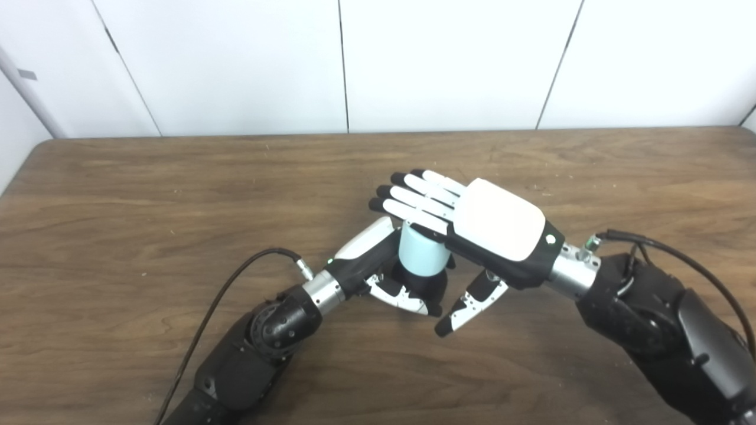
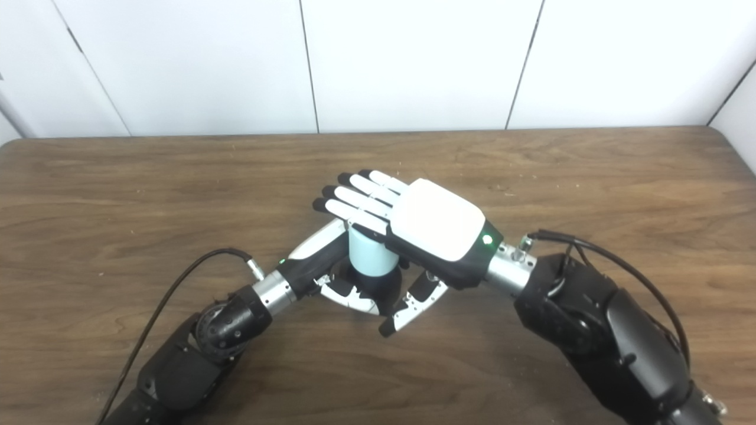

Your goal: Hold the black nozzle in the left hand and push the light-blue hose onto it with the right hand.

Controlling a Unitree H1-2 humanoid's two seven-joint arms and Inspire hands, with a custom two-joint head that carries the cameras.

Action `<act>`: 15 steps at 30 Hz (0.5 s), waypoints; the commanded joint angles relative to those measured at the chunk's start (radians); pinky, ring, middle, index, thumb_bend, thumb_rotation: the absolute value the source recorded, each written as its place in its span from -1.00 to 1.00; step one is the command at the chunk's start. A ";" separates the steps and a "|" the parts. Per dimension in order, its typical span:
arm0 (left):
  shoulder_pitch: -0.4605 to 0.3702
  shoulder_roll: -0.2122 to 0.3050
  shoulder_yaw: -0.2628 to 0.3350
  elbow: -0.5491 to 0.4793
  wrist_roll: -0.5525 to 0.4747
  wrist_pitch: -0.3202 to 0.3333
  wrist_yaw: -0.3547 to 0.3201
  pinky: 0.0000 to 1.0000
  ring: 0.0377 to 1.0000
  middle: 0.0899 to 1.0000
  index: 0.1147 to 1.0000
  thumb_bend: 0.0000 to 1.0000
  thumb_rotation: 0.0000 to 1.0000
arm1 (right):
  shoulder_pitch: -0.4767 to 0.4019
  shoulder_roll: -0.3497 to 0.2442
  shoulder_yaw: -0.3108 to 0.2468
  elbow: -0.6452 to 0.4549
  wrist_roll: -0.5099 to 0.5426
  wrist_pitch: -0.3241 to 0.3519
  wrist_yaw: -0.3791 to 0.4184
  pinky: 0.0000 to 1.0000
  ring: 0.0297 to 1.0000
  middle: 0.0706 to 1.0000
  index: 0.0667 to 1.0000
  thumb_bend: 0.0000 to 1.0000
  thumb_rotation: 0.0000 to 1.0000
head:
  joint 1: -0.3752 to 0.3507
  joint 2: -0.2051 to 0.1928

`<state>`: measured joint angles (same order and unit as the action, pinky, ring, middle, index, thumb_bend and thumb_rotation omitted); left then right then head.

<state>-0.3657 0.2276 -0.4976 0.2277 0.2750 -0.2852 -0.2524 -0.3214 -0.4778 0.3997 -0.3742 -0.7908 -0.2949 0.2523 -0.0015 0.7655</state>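
Risk, as judged: the light-blue hose (image 1: 421,252) may cock sideways or slide off instead of seating, since the right hand (image 1: 485,231) bears on it with flat fingers and no wrap; an off-centre push would tip it toward the gap on the thumb side. A second risk: the black nozzle (image 1: 420,283) may twist or slip down in the left hand (image 1: 378,264) under that load, as only a small part of it is gripped and visible. Right hand: spread flat, palm down, fingers (image 1: 413,203) straight and extended over and beyond the top of the hose, thumb (image 1: 469,302) hanging free below, closed on nothing; contact with the hose top looks likely, but the underside is hidden. Left hand: curled around the nozzle from the side, fingers closed beneath the hose, grasping it. Hose: upright, directly under the right hand's fingers, sitting above the nozzle; how far it is pushed on cannot be told. All held over the wooden table (image 1: 177,195).
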 commanded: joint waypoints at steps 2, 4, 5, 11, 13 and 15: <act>0.055 0.040 -0.032 0.086 0.050 0.073 -0.081 0.32 0.37 0.17 -0.16 0.03 -0.86 | 0.035 0.053 -0.045 0.019 -0.118 -0.069 -0.178 1.00 1.00 1.00 1.00 0.99 0.29 | -0.001 -0.001; 0.056 0.038 -0.031 0.081 0.054 0.085 -0.077 0.33 0.36 0.16 -0.16 0.03 -0.86 | 0.039 0.104 -0.085 0.051 -0.168 -0.104 -0.332 1.00 1.00 1.00 1.00 1.00 0.36 | -0.003 -0.003; 0.057 0.037 -0.032 0.073 0.063 0.097 -0.074 0.31 0.34 0.17 -0.17 0.03 -0.87 | 0.040 0.128 -0.100 0.064 -0.180 -0.114 -0.385 1.00 1.00 1.00 1.00 1.00 0.37 | -0.003 -0.005; 0.049 0.044 -0.041 0.049 0.111 0.114 -0.069 0.28 0.37 0.29 -0.15 0.03 -0.85 | 0.086 0.214 -0.170 0.065 -0.157 -0.071 -0.427 1.00 1.00 1.00 1.00 1.00 0.33 | 0.008 -0.007; 0.050 0.043 -0.034 0.048 0.094 0.099 -0.068 0.26 0.32 0.23 -0.15 0.03 -0.85 | 0.117 0.226 -0.195 0.068 -0.141 -0.050 -0.427 1.00 1.00 1.00 1.00 1.00 0.32 | 0.008 -0.007; 0.051 0.042 -0.027 0.058 0.079 0.073 -0.061 0.25 0.26 0.14 -0.16 0.03 -0.85 | 0.149 0.236 -0.219 0.074 -0.136 -0.030 -0.433 1.00 1.00 1.00 1.00 1.00 0.31 | 0.012 -0.008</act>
<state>-0.3685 0.2263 -0.5067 0.2183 0.3063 -0.2861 -0.2473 -0.1820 -0.2413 0.2010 -0.2773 -0.9469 -0.3445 -0.1606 0.0092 0.7563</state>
